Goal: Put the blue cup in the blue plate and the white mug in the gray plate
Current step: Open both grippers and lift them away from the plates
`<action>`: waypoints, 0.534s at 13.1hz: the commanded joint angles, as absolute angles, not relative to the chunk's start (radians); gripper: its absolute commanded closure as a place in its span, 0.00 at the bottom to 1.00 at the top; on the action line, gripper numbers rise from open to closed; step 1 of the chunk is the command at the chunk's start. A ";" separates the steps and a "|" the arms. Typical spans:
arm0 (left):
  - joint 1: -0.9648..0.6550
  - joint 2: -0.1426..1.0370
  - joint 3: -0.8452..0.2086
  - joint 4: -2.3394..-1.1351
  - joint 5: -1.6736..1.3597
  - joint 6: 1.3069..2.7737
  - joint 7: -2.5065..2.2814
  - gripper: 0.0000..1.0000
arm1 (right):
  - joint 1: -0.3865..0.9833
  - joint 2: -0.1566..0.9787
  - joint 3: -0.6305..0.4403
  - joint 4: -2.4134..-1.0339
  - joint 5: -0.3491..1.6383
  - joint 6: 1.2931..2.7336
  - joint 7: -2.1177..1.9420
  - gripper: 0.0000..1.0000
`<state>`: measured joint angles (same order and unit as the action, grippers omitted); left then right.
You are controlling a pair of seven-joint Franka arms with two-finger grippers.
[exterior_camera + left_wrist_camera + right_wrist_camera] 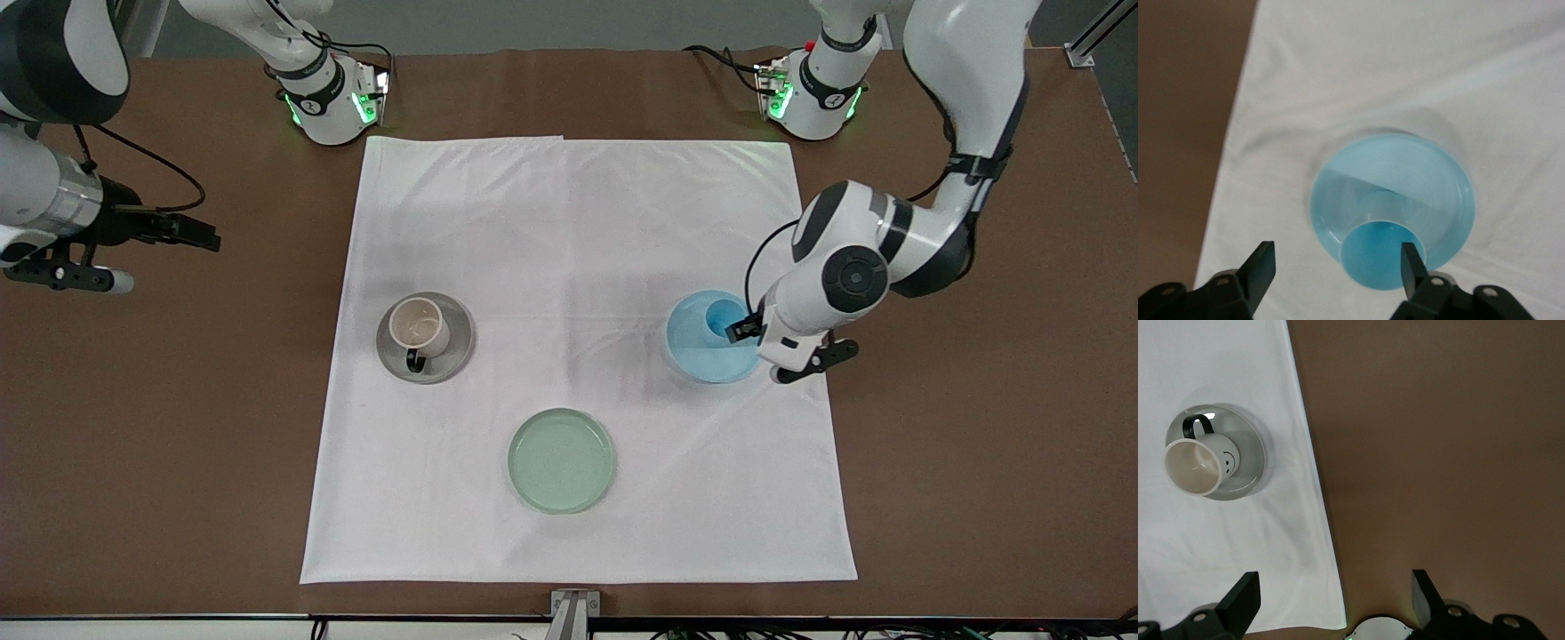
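Left tool [1337,267], fingers apart, hangs over the small light blue tapered cup [725,317] sitting in the round light blue plate [698,356]; right tool [1335,595], also apart, moves over bare desk [178,427]. Cream-white mug with black handle [420,327] sits in the round gray plate [449,360]; both placements look done.

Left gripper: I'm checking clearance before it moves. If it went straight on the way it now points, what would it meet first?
Probably the blue cup standing in the blue plate: the open left gripper points down, one finger at its rim. Depth is unclear.

Creased white cloth [578,267], glossy gray plate [453,356]

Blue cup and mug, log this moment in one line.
blue cup on blue plate | left pincer open | white mug on gray plate | right pincer open, moving
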<state>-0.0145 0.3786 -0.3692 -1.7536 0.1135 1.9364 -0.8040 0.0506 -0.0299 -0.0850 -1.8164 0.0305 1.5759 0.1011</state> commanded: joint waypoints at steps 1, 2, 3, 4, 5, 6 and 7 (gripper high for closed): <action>0.035 0.367 -0.371 -1.503 0.163 1.705 -0.766 0.00 | 0.017 -0.043 -0.064 -1.813 0.006 1.629 0.057 0.00; 0.037 0.362 -0.370 -1.452 0.164 1.677 -0.756 0.00 | 0.015 -0.038 -0.064 -1.777 0.003 1.632 0.054 0.00; 0.037 0.338 -0.370 -1.434 0.175 1.671 -0.750 0.00 | 0.012 -0.037 -0.064 -1.738 -0.001 1.632 0.052 0.00; 0.040 0.284 -0.368 -1.434 0.198 1.669 -0.714 0.00 | 0.011 -0.034 -0.064 -1.702 0.000 1.632 0.052 0.00; 0.058 0.247 -0.371 -1.434 0.209 1.667 -0.653 0.00 | 0.011 -0.029 -0.064 -1.659 0.002 1.631 0.052 0.00; 0.073 0.214 -0.370 -1.434 0.210 1.667 -0.587 0.00 | 0.009 -0.019 -0.064 -1.623 0.002 1.629 0.052 0.00; 0.092 0.178 -0.370 -1.434 0.210 1.661 -0.518 0.00 | 0.008 -0.003 -0.064 -1.583 0.002 1.629 0.054 0.00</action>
